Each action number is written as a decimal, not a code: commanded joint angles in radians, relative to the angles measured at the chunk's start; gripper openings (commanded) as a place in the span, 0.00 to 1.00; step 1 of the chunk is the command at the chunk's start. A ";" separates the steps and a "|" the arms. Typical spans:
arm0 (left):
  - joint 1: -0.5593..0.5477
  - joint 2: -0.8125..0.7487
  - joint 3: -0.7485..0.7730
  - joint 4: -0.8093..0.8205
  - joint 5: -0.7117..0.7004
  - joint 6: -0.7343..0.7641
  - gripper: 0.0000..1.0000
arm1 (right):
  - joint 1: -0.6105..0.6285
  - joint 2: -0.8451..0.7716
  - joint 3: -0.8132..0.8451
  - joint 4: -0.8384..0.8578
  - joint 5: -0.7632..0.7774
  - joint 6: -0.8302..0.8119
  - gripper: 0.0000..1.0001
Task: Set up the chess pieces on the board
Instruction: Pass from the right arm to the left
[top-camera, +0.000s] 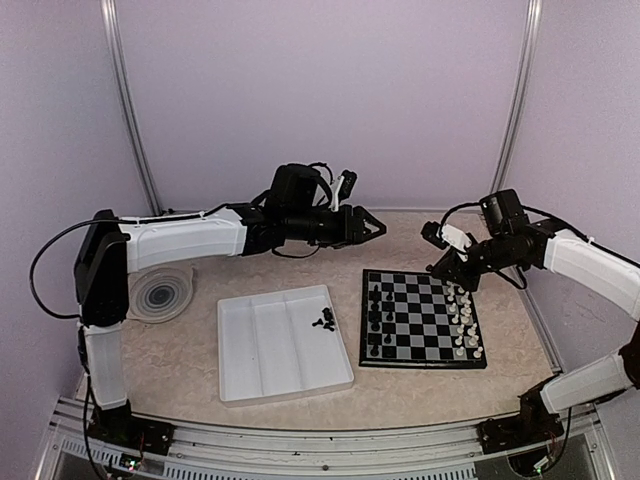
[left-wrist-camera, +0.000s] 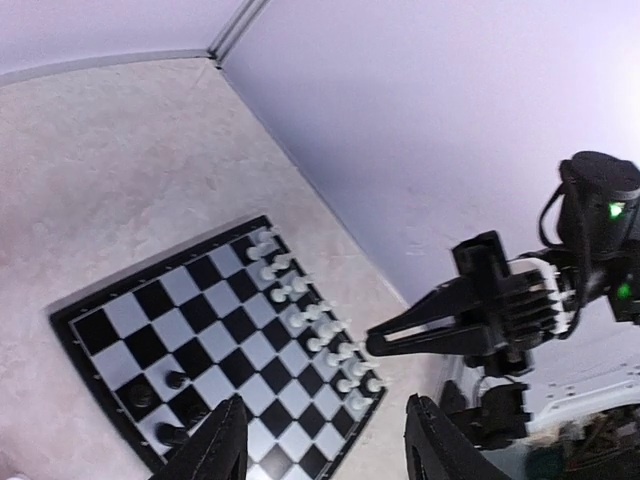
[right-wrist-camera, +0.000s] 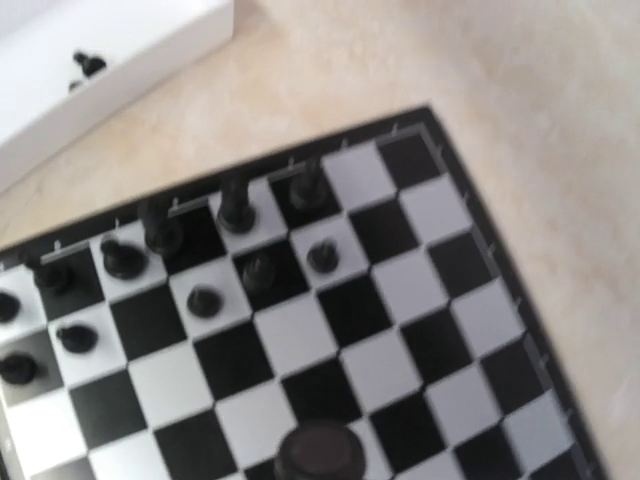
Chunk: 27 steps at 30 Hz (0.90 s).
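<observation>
Sitting on the big speckled beige bench (top-camera: 430, 385) are a white plastic tray with long boxes (top-camera: 250, 350) and, just beside it on the right, the small square black-and-grey chess board (top-camera: 415, 320). The left hand (top-camera: 378, 226) hangs over the bench behind the board, its fingers apart with nothing between them. The right hand (top-camera: 436, 269) is above the board's far right corner, with its fingers close together and a black chess piece held in them. Tiny black plastic chess pieces (top-camera: 375, 322) stand in the two rows at the board's left side. A few more lie in the tray's right box. Tiny white chess pieces (top-camera: 462, 322) stand along the board's right side.
</observation>
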 joint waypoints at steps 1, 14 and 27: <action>-0.013 -0.010 -0.113 0.241 0.259 -0.229 0.54 | 0.055 0.059 0.095 -0.060 -0.014 -0.048 0.08; -0.031 0.015 -0.145 0.310 0.288 -0.325 0.43 | 0.227 0.138 0.224 -0.099 0.079 -0.070 0.08; -0.029 0.045 -0.123 0.238 0.237 -0.335 0.44 | 0.277 0.118 0.238 -0.098 0.103 -0.050 0.08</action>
